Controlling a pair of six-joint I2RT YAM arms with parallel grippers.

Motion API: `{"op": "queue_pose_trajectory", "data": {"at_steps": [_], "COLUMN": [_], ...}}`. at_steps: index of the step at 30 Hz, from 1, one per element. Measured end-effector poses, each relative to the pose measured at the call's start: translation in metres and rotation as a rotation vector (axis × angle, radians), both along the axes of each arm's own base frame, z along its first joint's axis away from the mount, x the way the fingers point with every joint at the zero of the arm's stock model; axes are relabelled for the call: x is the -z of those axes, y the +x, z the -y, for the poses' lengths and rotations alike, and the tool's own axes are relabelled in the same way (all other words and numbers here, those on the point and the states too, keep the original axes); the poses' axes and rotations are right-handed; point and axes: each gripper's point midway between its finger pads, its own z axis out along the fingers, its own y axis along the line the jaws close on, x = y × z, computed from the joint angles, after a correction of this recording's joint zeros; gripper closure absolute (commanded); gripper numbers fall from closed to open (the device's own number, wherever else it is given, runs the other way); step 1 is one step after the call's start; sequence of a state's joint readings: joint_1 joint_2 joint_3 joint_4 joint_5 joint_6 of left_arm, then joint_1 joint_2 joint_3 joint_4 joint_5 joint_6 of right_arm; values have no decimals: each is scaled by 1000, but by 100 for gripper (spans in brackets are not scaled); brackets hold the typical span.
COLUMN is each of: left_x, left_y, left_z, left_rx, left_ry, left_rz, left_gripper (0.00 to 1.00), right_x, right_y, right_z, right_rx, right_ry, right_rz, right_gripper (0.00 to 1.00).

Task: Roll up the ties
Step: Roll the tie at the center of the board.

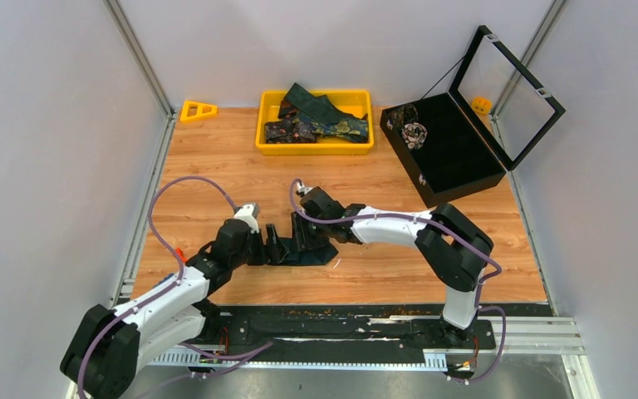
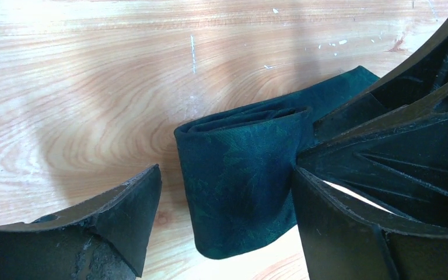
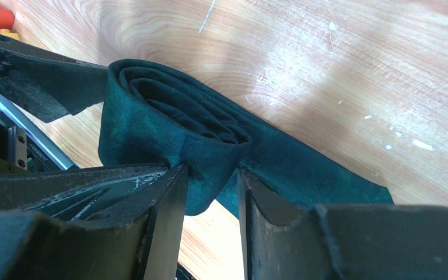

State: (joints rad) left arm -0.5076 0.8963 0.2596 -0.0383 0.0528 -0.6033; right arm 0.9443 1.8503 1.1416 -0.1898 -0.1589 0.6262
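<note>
part open at the rolled teal tie (image 3: pixel 151 119), right jaws partly hide it; left jaws stand wide around it.

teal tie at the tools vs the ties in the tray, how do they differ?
The teal tie is partly rolled, its tail flat on the table; the tray ties lie unrolled in a heap. The teal tie is plain and at the right tool; the tray ties are untouched, some gold-patterned. All are soft fabric.
</note>
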Motion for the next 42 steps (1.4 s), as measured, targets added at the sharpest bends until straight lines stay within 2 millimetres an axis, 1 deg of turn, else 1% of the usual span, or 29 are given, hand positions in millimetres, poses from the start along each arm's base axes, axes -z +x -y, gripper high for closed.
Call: {"op": "queue_pose_trajectory", "data": {"at_steps": [5,10,14,17,20,24,27,30,34,38,42], "left_x": [4,5,5,4,1,-3,-5,-6,-6,-6,-8], "left_y": [5,9,11,12,14,14,15,15,16,17,18], "left_z": [8,14,18,20,21,19,16,13,11,8,4], "left_rx": [17,24,31,38,42,50,53,55,62,63,57], "left_ry": [-27,-52,-66,-71,-61,-25,7,39,69,95,124], "left_rz": [1,-3,1,0,-7,-27,-40,-50,-64,-73,-75], "left_gripper": [24,39,47,51,53,54,54,56,57,57,57], "right_x": [4,5,5,4,0,-5,-5,-4,6,21,21], "right_y": [1,4,7,9,15,30,41,49,50,37,34], "right_z": [-1,1,2,4,7,16,24,29,33,40,41], "right_rx": [-3,1,3,1,-1,14,35,48,46,34,31], "right_ry": [10,15,18,20,16,10,0,-4,-14,-31,-14], "right_rz": [-8,-11,-11,-13,1,32,48,57,48,13,14], "right_gripper": [64,64,65,64,64,64,64,65,68,70,71]}}
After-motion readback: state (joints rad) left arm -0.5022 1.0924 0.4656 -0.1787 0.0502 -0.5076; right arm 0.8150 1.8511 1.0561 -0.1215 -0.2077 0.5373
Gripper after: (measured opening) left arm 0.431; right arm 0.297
